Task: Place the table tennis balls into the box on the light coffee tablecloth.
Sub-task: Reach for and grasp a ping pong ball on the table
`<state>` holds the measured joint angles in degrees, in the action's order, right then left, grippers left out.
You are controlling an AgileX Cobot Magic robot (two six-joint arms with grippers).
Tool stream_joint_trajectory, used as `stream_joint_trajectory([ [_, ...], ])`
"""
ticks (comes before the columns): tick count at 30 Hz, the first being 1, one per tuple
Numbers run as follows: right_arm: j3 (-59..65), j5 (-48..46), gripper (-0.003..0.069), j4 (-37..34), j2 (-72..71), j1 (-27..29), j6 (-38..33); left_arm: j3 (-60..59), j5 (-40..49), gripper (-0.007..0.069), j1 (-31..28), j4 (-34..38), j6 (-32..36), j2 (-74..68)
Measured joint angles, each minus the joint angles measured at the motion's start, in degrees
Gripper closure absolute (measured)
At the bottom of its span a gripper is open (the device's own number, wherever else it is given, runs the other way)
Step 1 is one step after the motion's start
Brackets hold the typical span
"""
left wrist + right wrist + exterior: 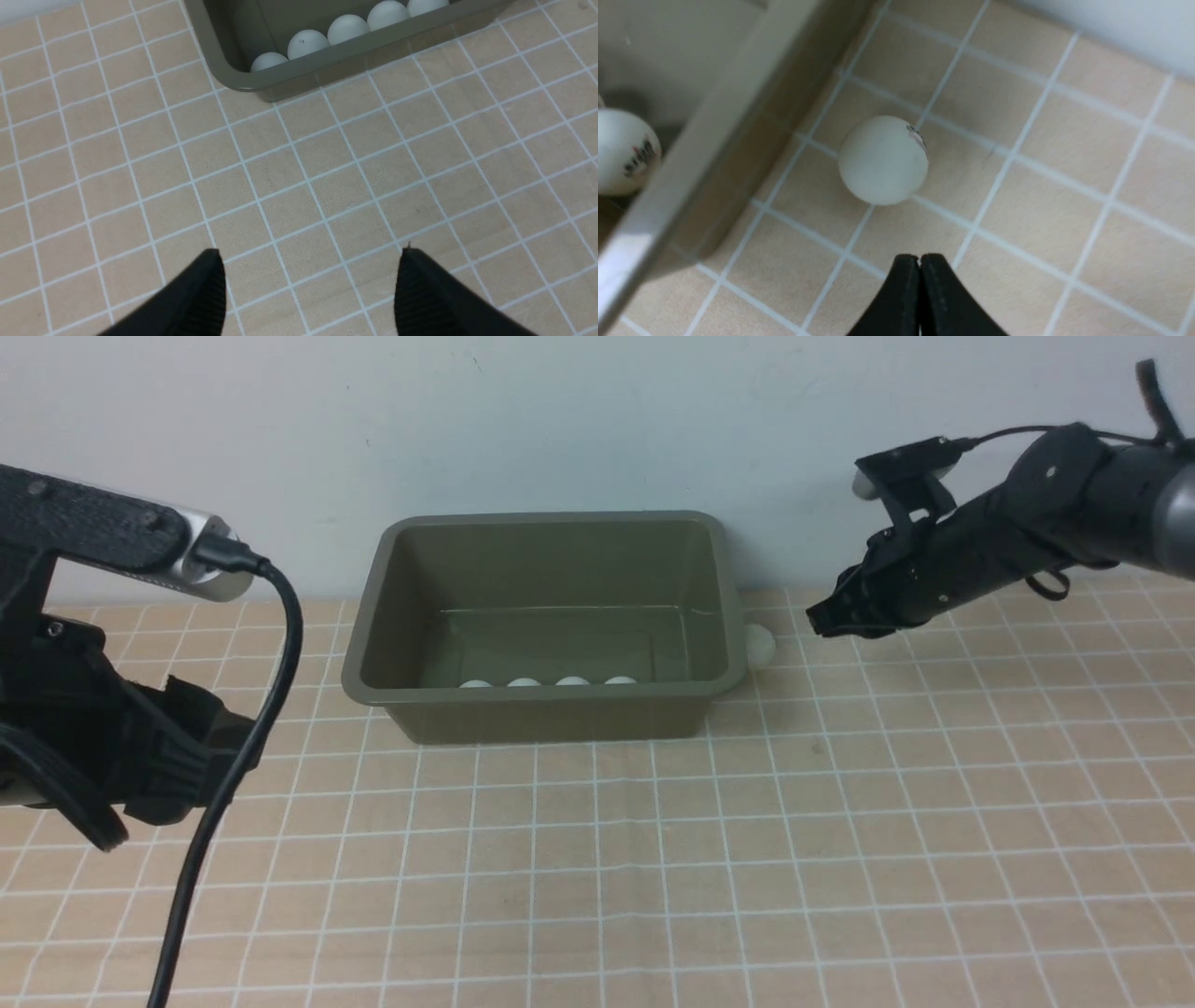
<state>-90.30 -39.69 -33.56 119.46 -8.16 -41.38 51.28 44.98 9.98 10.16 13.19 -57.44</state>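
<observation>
The olive-green box (546, 709) stands on the light coffee tablecloth (653, 859) near the back wall. Several table tennis balls (548, 682) lie in a row along its near wall, also in the left wrist view as balls (345, 29) behind the box rim (299, 74). One white ball (761, 644) rests on the cloth just outside the box's right wall, seen up close as the ball (883, 159) beside the box wall (691, 154). My right gripper (822, 619) hovers right of that ball, shut and empty (919, 257). My left gripper (310, 254) is open over bare cloth.
A pale wall (560, 420) runs close behind the box. The left arm and its black cable (233, 784) fill the near left of the front view. Another ball (623, 151) with dark print lies inside the box by its right wall.
</observation>
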Motion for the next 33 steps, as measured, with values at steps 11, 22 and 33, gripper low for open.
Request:
stream_joint_trajectory([
  [11, -0.4, -0.6, 0.0676, 0.7, -0.1, 0.1, 0.0, 0.0, 0.0, 0.0221, 0.0, 0.0, 0.0, 0.0],
  [22, -0.4, 0.4, 0.0676, 1.4, -0.1, 0.5, -0.1, 0.0, 0.0, 0.0221, 0.0, 0.0, 0.0, 0.0],
  [33, -0.4, 2.5, 0.0676, 1.5, -0.1, 0.5, -0.4, 0.0, 0.0, 0.0221, 0.0, 0.0, 0.0, 0.0],
])
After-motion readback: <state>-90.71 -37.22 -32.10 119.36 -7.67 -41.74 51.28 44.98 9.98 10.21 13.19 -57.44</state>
